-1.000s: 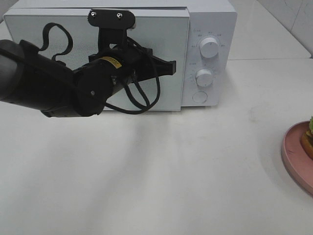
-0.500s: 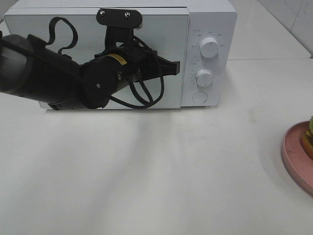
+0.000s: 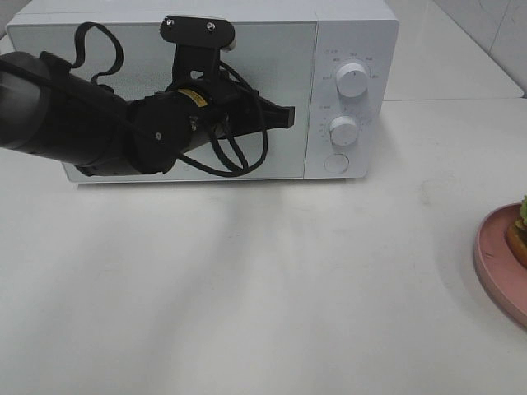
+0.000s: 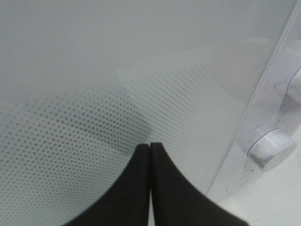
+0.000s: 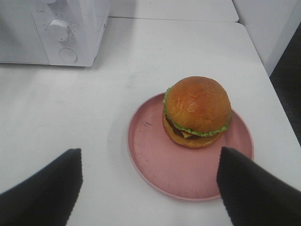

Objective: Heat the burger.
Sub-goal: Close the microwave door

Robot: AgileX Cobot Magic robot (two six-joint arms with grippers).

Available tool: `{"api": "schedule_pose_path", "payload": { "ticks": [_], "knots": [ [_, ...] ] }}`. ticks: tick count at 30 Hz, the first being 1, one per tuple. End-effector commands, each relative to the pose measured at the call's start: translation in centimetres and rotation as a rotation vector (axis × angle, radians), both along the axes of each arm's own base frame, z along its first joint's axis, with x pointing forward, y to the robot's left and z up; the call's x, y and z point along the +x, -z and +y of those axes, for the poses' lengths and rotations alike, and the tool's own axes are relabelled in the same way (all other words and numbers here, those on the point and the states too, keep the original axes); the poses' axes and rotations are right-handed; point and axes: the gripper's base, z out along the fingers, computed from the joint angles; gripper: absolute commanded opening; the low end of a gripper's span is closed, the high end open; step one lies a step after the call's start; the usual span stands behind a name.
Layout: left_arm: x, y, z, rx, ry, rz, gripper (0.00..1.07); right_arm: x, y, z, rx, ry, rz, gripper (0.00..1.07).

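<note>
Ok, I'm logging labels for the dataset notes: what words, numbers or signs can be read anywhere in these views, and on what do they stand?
None can be read.
Scale marks around the upper dial of the microwave: too small and faint to read.
Scale marks around the lower dial: also too small to read.
Yellow sticker on the left arm's wrist: print too small to read.
Burger and pink plate: no text.
</note>
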Motion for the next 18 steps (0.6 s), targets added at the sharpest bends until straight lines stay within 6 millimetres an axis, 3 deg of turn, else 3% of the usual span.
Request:
{"api": "schedule_pose_path", "payload": {
  "ticks": [1,10,12,13,14,15,16,17,18],
  "knots": [
    [1.1,-1.6,1.0,-0.061,-0.069,-0.041,0.00,-0.5,0.0,-0.1,-0.006,0.005,-0.039,0.76],
    [-3.4,-1.6,1.0,-0.010,0.022,0.068,0.00,-0.5,0.0,-0.1,-0.006,0.005,-0.039,0.76],
    [-4.8,-1.1,1.2,0.035,0.073,0.185,0.15,-0.5,0.0,-0.1,-0.006,0.005,-0.039,0.76],
    [-4.8,-1.1,1.2,0.035,0.073,0.185,0.15,-0.5,0.0,-0.1,-0.006,0.005,-0.039,0.76],
    [-5.6,-0.8,1.2,0.067,0.112,0.272,0.41,-0.5,0.0,-0.1,-0.006,0.005,-0.039,0.76],
    [-6.0,-0.7,1.3,0.084,0.131,0.318,0.57,-0.5,0.0,-0.1,-0.006,0.005,-0.039,0.76],
    [-6.0,-0.7,1.3,0.084,0.131,0.318,0.57,-0.5,0.0,-0.1,-0.006,0.005,-0.039,0.76],
    [-6.8,-0.5,1.3,0.114,0.167,0.402,0.86,-0.5,0.0,-0.1,-0.006,0.005,-0.039,0.76],
    [-6.8,-0.5,1.3,0.114,0.167,0.402,0.86,-0.5,0.0,-0.1,-0.006,0.005,-0.039,0.76]
  ]
}}
